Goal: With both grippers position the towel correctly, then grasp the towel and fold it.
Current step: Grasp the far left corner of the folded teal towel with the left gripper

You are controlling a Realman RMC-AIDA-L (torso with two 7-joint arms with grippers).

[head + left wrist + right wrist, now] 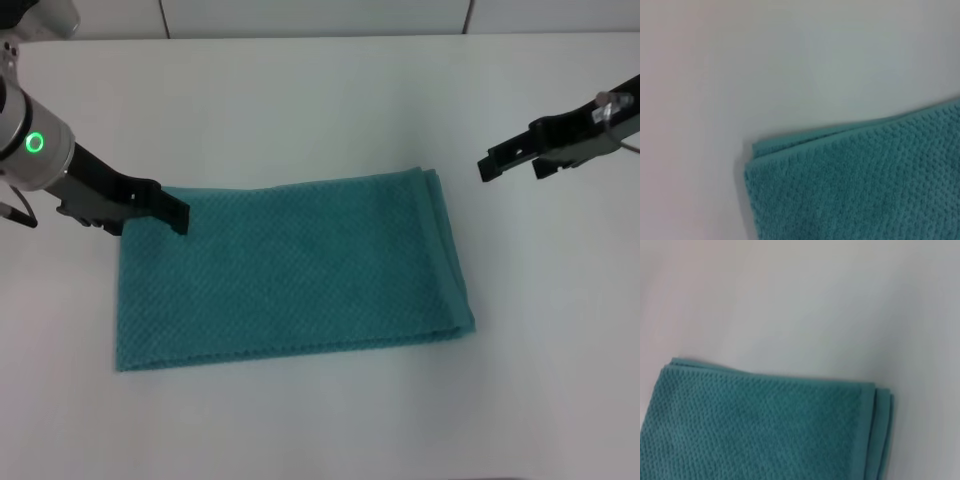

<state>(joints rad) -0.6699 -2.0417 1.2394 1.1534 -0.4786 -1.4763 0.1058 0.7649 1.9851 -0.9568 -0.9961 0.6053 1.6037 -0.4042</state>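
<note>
white tabletop [300, 90]; waffle-weave teal towel [290, 270] folded rectangular; left end effector [170, 212], right end effector [512, 160]: both open.

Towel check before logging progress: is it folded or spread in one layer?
Folded: the towel lies flat, with several stacked edges showing at its right end.
</note>
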